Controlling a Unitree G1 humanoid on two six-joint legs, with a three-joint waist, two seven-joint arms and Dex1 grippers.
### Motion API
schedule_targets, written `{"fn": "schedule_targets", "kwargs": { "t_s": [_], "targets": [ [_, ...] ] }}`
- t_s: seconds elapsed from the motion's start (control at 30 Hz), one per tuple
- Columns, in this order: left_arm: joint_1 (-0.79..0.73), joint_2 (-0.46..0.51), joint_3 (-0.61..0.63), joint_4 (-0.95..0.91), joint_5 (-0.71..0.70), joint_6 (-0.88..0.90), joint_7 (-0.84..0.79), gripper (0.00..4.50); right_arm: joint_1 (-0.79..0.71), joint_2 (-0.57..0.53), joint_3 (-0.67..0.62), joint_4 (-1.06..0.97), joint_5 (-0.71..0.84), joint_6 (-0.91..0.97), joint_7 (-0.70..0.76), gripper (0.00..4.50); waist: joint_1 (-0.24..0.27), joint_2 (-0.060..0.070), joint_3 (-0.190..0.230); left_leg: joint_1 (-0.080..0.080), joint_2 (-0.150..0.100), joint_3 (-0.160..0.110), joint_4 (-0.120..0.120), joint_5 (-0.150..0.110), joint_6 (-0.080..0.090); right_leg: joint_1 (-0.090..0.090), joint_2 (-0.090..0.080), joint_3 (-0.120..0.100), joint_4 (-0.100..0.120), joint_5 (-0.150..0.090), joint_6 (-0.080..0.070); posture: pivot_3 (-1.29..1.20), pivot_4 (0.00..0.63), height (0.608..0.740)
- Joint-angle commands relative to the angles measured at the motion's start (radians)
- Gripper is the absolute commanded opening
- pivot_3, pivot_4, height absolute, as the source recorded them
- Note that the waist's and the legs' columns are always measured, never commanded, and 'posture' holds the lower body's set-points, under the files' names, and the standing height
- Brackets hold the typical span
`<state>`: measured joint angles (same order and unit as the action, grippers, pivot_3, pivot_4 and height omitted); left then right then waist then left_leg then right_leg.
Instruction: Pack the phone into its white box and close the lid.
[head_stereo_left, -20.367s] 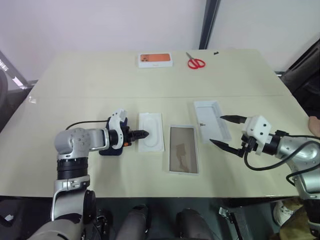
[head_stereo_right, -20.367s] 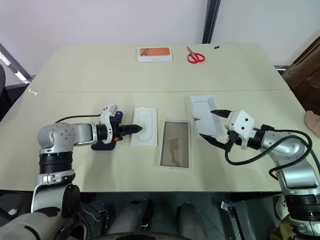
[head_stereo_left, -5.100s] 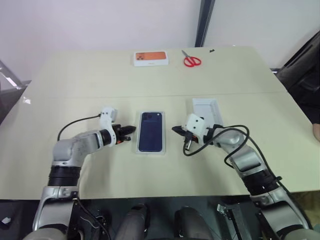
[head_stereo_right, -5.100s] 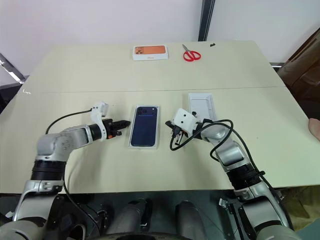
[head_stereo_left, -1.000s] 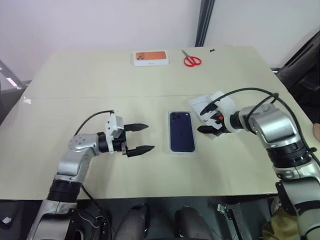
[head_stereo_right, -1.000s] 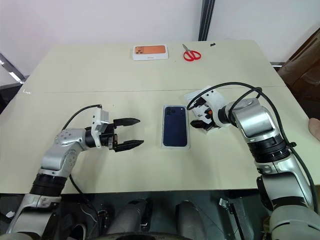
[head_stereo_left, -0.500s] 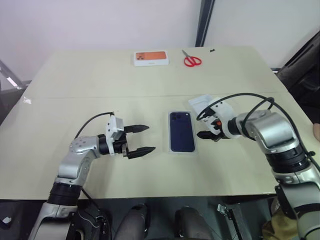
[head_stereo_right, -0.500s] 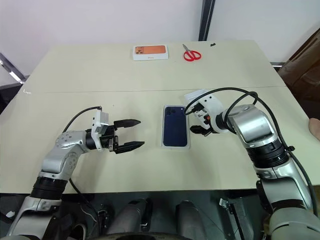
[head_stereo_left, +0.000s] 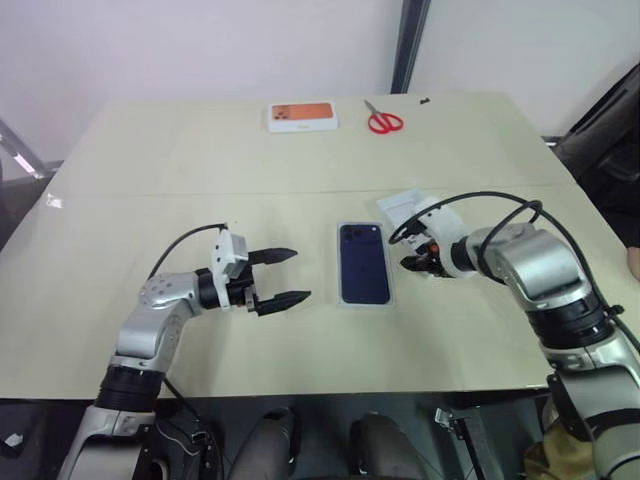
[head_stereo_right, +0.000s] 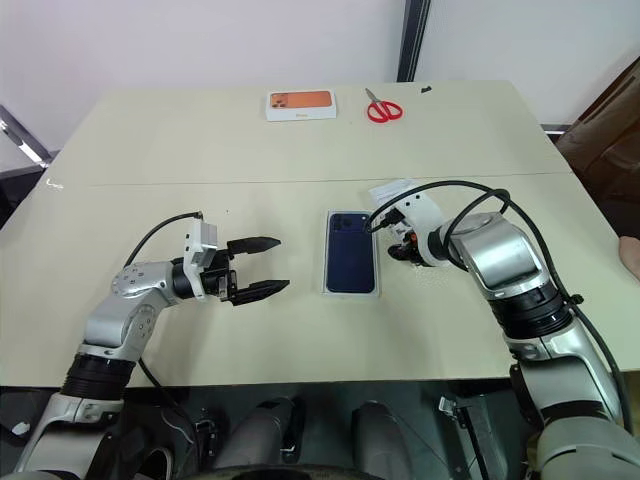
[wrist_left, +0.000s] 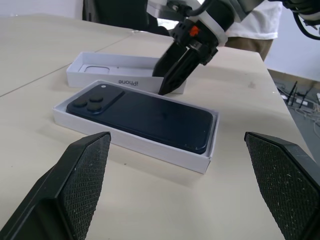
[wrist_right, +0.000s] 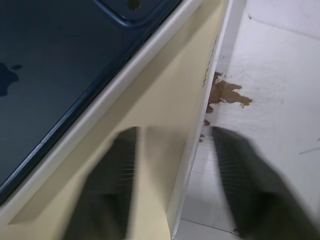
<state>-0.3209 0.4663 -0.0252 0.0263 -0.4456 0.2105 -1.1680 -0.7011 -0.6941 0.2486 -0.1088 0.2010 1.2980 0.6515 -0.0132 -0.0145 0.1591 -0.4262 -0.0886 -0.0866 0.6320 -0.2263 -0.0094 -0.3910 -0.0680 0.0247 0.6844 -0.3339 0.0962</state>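
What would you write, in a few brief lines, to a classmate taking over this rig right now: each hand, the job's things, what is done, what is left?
Left hand: open, holding nothing, on the left of the white box.
Right hand: fingers straddling the near wall of the lid, closing on it; grip not confirmed.
Phone: lying camera side up in the white box, mid-table.
Lid: open side up on the table, just right of the box.
Done: phone packed.
Left: lift the lid, turn it over, seat it on the box.

phone (head_stereo_left: 363, 263): navy | white box (wrist_left: 95, 130): white | scissors (head_stereo_left: 382, 121): red handles
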Motion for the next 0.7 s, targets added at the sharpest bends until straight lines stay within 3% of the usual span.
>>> {"fn": "schedule_targets", "kwargs": {
  "t_s": [0.03, 0.33, 0.7],
  "targets": [
    [-0.005, -0.006, -0.003, -0.041, -0.013, 0.0, 0.012, 4.5, -0.015, 0.011, -0.022, 0.007, 0.001, -0.019, -0.02, 2.07, 0.0, 0.0, 0.0, 0.0, 0.0, 0.0, 0.0, 0.0, 0.0, 0.0, 0.0, 0.0, 0.0, 0.0, 0.0, 0.0, 0.15, 0.734],
    [0.008, -0.016, -0.012, -0.056, -0.008, 0.009, 0.032, 4.5, -0.091, 0.107, -0.121, 0.073, 0.021, 0.075, -0.094, 2.07, -0.003, 0.0, 0.0, 0.0, 0.0, 0.0, 0.0, 0.0, 0.0, 0.0, 0.0, 0.0, 0.0, 0.0, 0.0, 0.0, 0.15, 0.734],
    [0.016, -0.016, -0.025, -0.069, -0.007, 0.015, 0.055, 4.5, -0.067, 0.097, -0.064, 0.1, 0.005, 0.025, -0.119, 2.07, -0.002, 0.0, 0.0, 0.0, 0.0, 0.0, 0.0, 0.0, 0.0, 0.0, 0.0, 0.0, 0.0, 0.0, 0.0, 0.0, 0.15, 0.734]
  ]
}}
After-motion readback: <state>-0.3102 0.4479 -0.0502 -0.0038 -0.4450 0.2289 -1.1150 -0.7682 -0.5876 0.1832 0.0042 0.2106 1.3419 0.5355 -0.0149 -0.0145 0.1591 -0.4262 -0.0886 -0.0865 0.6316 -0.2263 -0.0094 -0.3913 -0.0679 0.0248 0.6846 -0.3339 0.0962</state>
